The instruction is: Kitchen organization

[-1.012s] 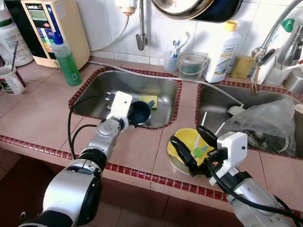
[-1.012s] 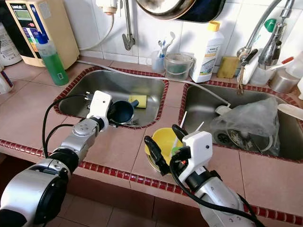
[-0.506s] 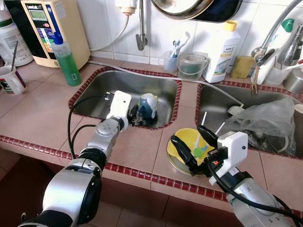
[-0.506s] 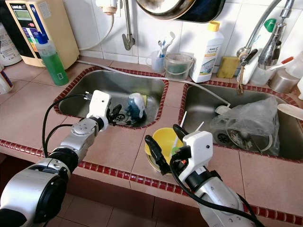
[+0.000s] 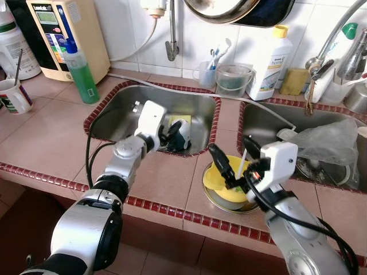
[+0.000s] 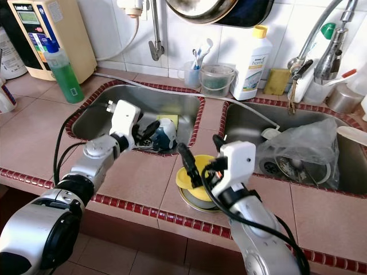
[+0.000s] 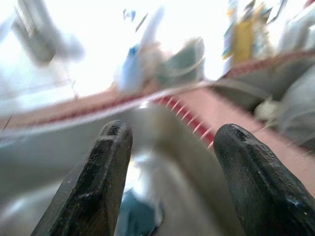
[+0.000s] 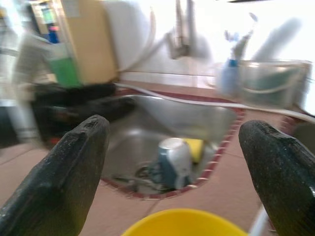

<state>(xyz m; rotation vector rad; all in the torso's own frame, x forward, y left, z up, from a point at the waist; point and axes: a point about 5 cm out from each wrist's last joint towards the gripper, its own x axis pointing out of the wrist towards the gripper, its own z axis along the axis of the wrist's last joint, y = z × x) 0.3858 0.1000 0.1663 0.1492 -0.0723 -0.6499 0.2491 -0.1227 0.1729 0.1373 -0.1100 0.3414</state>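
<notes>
Blue cup (image 5: 181, 133) lay upside down in the left sink basin (image 5: 114, 117), just beyond the left gripper (image 5: 171, 133) with fingers parted, while the right gripper (image 5: 234, 163) straddled the yellow bowl (image 5: 226, 182), fingers spread wide.

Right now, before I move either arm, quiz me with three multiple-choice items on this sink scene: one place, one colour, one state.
1. Where is the dark blue ceramic cup?
A. left steel sink basin
B. tiled counter
C. right basin

2. What colour is the plastic bowl by the right gripper?
A. red
B. yellow
C. white

3. How are the left gripper fingers?
A. shut on the cup
B. open
C. hidden

Key: 1 A, it lies in the left basin; 2 B, plainly yellow; 3 B, the wrist view shows a gap.
</notes>
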